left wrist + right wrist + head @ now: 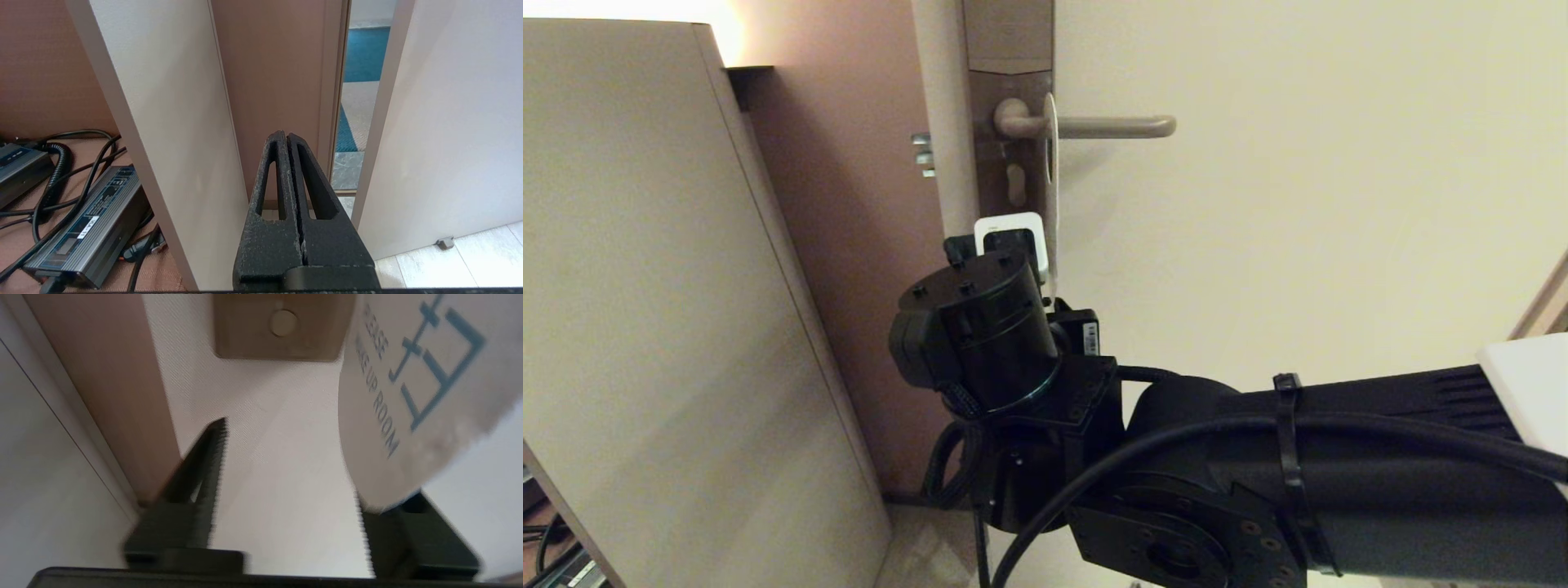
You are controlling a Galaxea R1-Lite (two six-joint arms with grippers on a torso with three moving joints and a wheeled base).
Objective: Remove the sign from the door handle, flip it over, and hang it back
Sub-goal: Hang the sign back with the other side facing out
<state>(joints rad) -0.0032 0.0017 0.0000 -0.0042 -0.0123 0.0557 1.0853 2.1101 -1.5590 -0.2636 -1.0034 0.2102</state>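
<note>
Your head camera looks up along the right arm at the door handle (1119, 126), the sign (1051, 188) hanging edge-on from it. Your right wrist camera sits close under that same sign (408, 375), facing up the door. Your left wrist camera looks low past shut fingers at the door's edge and floor (449, 261).

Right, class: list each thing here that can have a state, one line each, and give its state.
sign: hanging on the door handle, edge-on to the head view, white MAKE UP ROOM face toward the right wrist camera.
door handle: level, sign threaded on it.
door: ajar.
right gripper: fingers open, below the sign, not gripping it.
left gripper: fingers shut, empty, parked low.
</note>
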